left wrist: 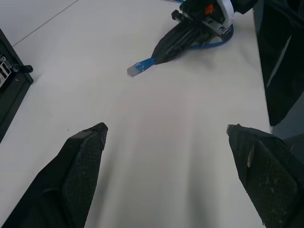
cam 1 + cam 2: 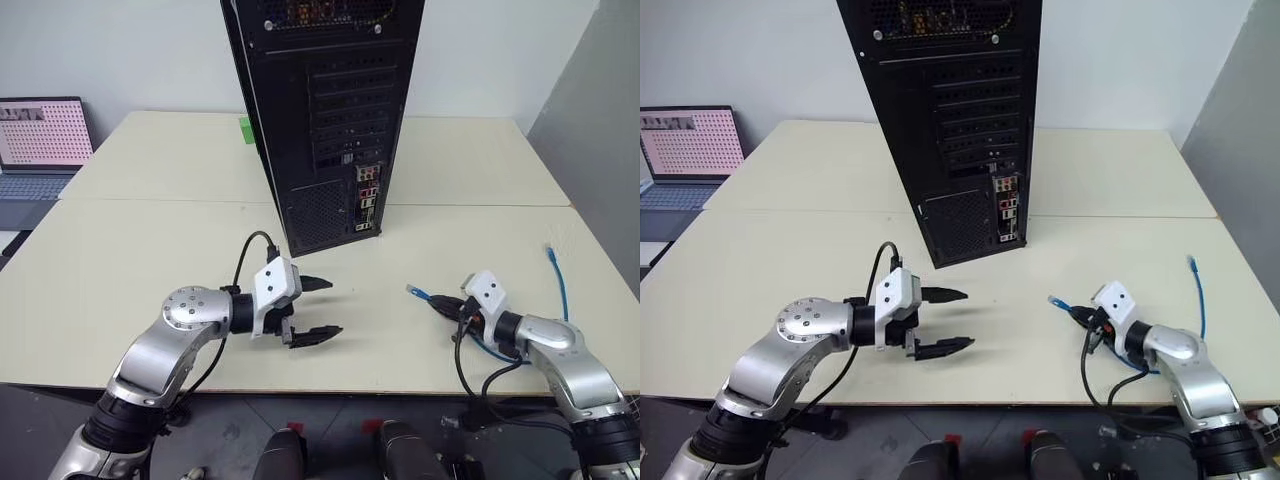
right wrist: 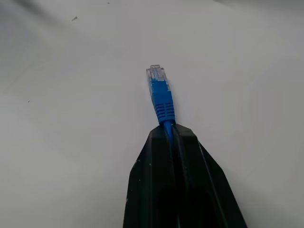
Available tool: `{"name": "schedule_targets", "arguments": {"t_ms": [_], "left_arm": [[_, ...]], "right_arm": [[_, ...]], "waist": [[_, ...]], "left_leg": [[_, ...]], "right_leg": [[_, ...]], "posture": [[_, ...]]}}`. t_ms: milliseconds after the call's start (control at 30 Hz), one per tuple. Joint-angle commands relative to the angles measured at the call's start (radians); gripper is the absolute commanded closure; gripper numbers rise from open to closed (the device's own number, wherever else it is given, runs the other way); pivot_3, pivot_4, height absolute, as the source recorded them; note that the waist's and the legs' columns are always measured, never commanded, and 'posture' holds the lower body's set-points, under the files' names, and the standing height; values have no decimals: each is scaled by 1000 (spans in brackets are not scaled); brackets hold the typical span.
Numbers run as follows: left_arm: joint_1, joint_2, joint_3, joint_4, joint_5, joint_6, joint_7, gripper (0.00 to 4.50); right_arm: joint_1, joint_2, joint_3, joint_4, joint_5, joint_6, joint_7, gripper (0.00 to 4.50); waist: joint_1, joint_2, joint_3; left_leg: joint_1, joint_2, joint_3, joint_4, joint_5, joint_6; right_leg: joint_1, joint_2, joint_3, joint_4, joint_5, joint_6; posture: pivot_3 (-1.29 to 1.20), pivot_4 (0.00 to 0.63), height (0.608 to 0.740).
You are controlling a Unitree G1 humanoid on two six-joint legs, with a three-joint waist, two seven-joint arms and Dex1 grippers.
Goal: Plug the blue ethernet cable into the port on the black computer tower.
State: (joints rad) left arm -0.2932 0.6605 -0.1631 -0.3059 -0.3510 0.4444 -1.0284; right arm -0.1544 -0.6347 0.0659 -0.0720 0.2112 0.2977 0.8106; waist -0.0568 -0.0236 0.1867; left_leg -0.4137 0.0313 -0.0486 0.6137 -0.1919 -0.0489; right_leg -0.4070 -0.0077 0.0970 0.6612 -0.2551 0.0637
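Scene: As the black computer tower (image 2: 325, 110) stands upright on the pale bench (image 2: 150, 270) with its rear panel facing the robot, two arms wait in front of it.
Right end effector (image 2: 436, 300): fingers pressed together, pinching the blue ethernet cable (image 3: 163, 105) just behind its plug, which sticks out past the fingertips low over the bench.
Left end effector (image 2: 322, 309): fingers spread wide, holding nothing, hovering just in front of the tower's base.
Cable: the rest trails back under the right wrist, and its far end (image 2: 551, 254) lies on the bench to the right, well apart from the tower.
Port (image 2: 367, 190): somewhere in the small coloured connector cluster low on the rear panel; the exact socket is too small to pick out.
Step in hand: the pick-up looks done; the carry to the tower is not yet begun.
Next move: likely bring the plug left, between the left end effector's open fingers, to hand it over.
Count: one tower, one blue cable with two plugs, two end effectors, one laptop (image 2: 42, 145) at the far left.
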Motion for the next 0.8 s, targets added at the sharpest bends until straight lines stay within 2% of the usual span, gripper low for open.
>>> {"name": "schedule_targets", "arguments": {"t_ms": [33, 233, 700, 800], "left_arm": [[-37, -9, -18, 12, 3, -26, -24, 168], [-112, -16, -74, 98, 32, -66, -91, 168], [-161, -58, -135, 187, 100, -154, -139, 168], [-163, -71, -135, 195, 107, -164, -134, 637]], "right_arm": [[-34, -31, 41, -123, 8, 11, 72, 4480], [-84, -69, 149, -274, 16, 62, 176, 4480], [-194, -40, 215, -261, -5, 79, 199, 4480], [-206, -33, 221, -258, -10, 79, 198, 4500]], "waist": [[-2, 0, 0], [0, 0, 0], [1, 0, 0], [1, 0, 0]], "left_leg": [[0, 0, 0, 0, 0, 0], [0, 0, -1, 0, 0, 0], [-1, 0, -1, 0, 0, 0], [-1, 0, -1, 0, 0, 0]], "right_leg": [[0, 0, 0, 0, 0, 1], [0, 0, -1, 0, 0, 1], [0, 0, -1, 0, 1, 1], [0, 0, -1, 0, 1, 1]], "posture": [[0, 150, 740], [0, 150, 740], [0, 150, 740], [0, 150, 740]]}}
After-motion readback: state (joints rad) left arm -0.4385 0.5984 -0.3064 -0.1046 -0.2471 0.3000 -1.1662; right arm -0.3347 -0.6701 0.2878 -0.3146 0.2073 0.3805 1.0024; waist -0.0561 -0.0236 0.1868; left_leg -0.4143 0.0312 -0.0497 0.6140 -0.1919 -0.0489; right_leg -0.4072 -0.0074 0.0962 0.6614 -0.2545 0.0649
